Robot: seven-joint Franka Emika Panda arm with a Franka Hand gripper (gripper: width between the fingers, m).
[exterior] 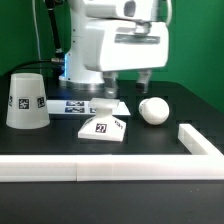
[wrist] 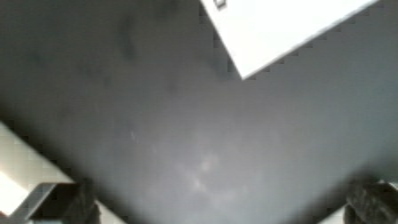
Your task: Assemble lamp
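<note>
Bulb, lying on the surface near the base, looks light, rigid and apt to roll, probably best pinched at its neck by the jaws, now spread wide and empty above the base.

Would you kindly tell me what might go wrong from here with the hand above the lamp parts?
The bulb lies loose beside the base; a nudge from the open hand might roll it away. In the wrist view a white corner shows, outside the gap between the fingers, so a straight descent may miss or clip it.
</note>
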